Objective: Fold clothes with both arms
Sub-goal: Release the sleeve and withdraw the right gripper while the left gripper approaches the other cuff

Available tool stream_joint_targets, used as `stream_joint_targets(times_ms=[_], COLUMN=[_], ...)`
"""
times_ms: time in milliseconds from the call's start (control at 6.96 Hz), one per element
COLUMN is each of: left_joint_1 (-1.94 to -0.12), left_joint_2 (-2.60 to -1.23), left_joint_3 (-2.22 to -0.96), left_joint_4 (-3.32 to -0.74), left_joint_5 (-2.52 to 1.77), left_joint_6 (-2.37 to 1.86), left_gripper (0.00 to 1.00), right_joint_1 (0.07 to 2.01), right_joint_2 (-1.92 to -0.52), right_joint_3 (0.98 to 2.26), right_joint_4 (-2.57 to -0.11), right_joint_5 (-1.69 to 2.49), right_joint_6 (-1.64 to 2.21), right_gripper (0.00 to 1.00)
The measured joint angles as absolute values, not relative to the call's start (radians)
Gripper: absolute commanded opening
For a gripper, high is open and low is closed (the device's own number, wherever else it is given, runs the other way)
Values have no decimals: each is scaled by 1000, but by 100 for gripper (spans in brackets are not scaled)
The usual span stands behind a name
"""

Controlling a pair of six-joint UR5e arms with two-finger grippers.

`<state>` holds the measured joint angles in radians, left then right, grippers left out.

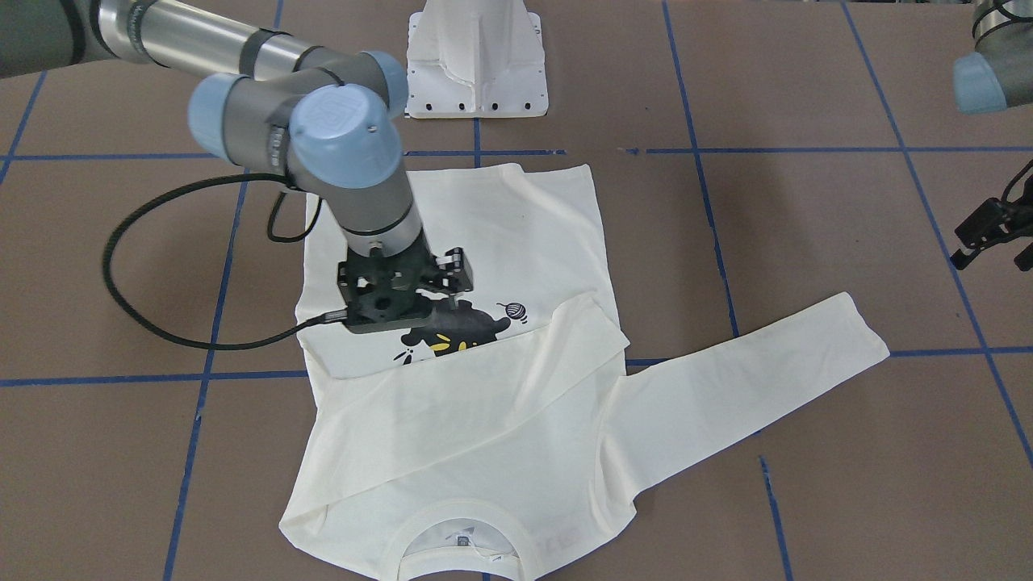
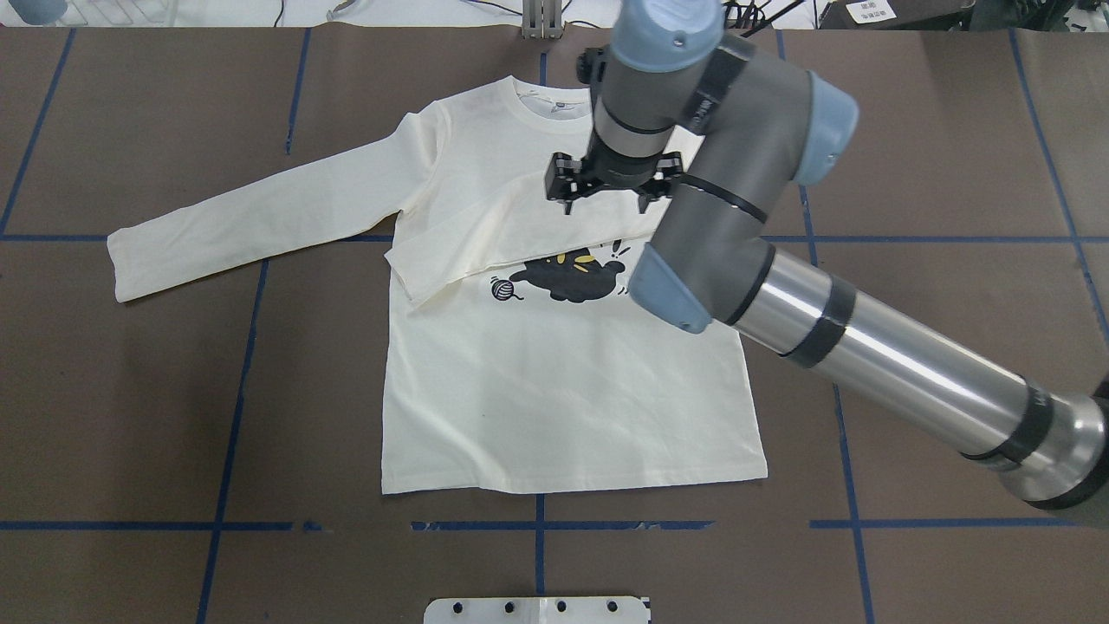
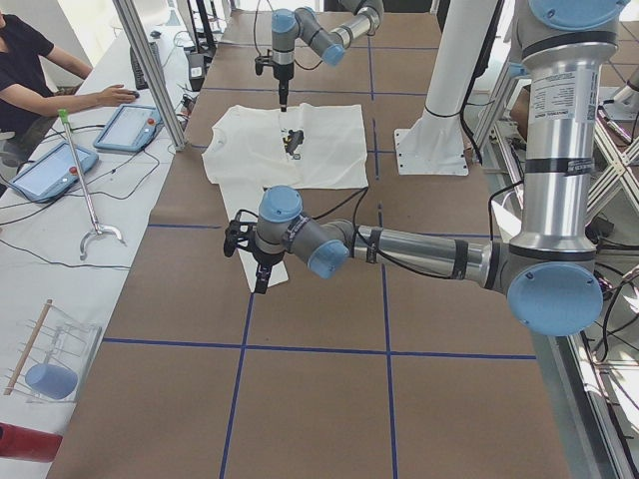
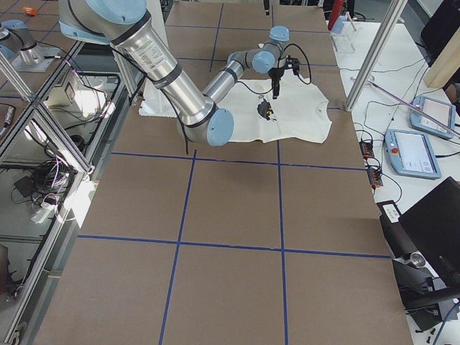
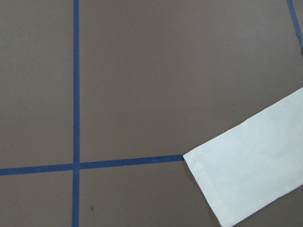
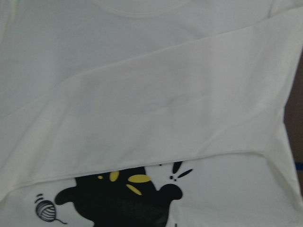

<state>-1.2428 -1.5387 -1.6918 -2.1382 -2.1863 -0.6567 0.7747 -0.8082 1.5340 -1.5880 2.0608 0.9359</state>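
Observation:
The cream T-shirt (image 2: pixel 563 390) lies flat on the table, print side up, with the black cat print (image 2: pixel 567 276) showing. One sleeve (image 2: pixel 520 225) is folded across the chest. The other sleeve (image 2: pixel 260 217) stretches out sideways. My right gripper (image 2: pixel 605 206) is open and empty, just above the folded sleeve near the cat print (image 1: pixel 452 331). My left gripper (image 1: pixel 991 242) looks open and empty, hovering beyond the cuff of the stretched sleeve (image 1: pixel 750 363). The left wrist view shows that cuff (image 5: pixel 251 165) on the brown table.
The white pedestal base (image 1: pixel 476 64) stands at the robot's side of the table, behind the shirt's hem. Blue tape lines (image 2: pixel 243 373) grid the brown tabletop. An operator's bench with tablets (image 3: pixel 60 165) runs along the far side.

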Motion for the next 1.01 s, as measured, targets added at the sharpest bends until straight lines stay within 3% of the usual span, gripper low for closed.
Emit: stream_joint_targets(times_ms=[287, 574, 1005], left_joint_1=[-1086, -1006, -977], left_joint_2=[-1537, -1563, -1632], left_joint_3=[-1665, -1553, -1436], left_joint_4=[-2260, -2402, -2449], left_joint_5=[-2045, -1971, -1905], left_joint_6=[-863, -976, -995], left_gripper=[100, 100, 100], right_joint_1=[922, 1013, 1057], right_joint_2=[-1007, -1135, -1197], right_joint_3=[1627, 1690, 1716], right_joint_4=[-1609, -1611, -1609], right_joint_5=[2178, 2237, 2274], right_joint_6=[753, 666, 651], right_gripper=[100, 100, 100])
